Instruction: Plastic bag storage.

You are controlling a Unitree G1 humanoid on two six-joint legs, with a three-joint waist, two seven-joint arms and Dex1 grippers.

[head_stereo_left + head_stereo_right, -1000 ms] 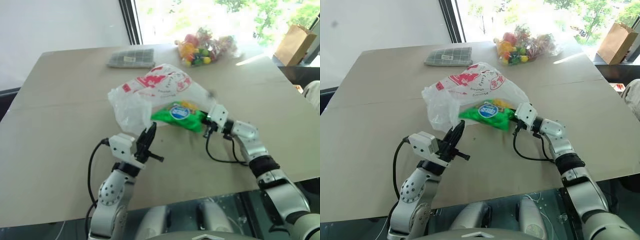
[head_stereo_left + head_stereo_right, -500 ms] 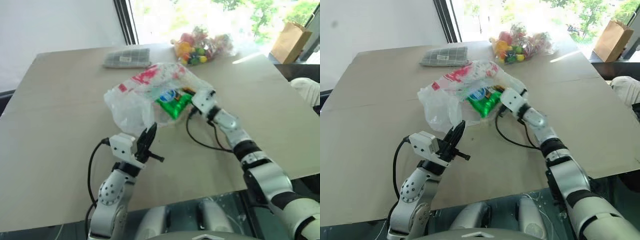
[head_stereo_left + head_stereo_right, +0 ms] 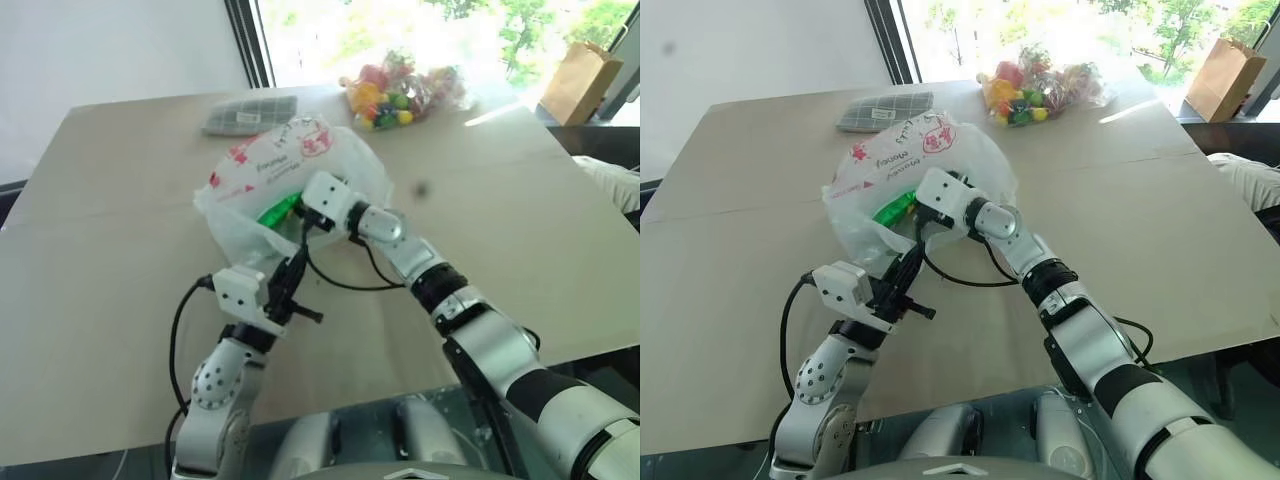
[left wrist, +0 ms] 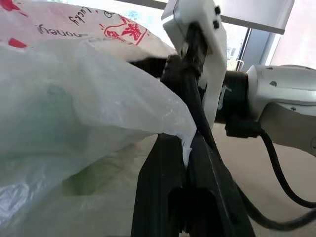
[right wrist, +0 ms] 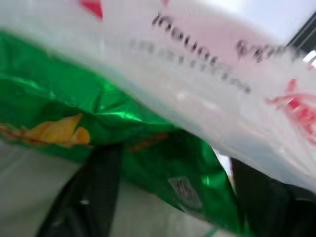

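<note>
The plastic bag (image 3: 270, 165), translucent white with red prints, lies on the table (image 3: 110, 250) with its mouth toward me. My left gripper (image 3: 298, 264) is shut on the near rim of the mouth, and the left wrist view shows the pinched edge (image 4: 186, 146). My right gripper (image 3: 296, 216) reaches into the mouth from the right. In the right wrist view its fingers (image 5: 101, 187) stand wide apart. The shiny green snack packet (image 5: 123, 123) lies between and ahead of them, under the bag's upper wall. Through the plastic the packet (image 3: 274, 212) shows green.
A clear bag of colourful small items (image 3: 405, 90) lies at the table's far edge by the window. A grey checked flat pack (image 3: 250, 115) sits to its left. A brown paper bag (image 3: 572, 85) stands beyond the right corner. A black cable (image 3: 345, 280) loops under my right wrist.
My right gripper has travelled left with the green packet, into the bag's mouth, and its fingers have spread. The bag's upper wall now covers the packet. The left gripper has stayed put.
</note>
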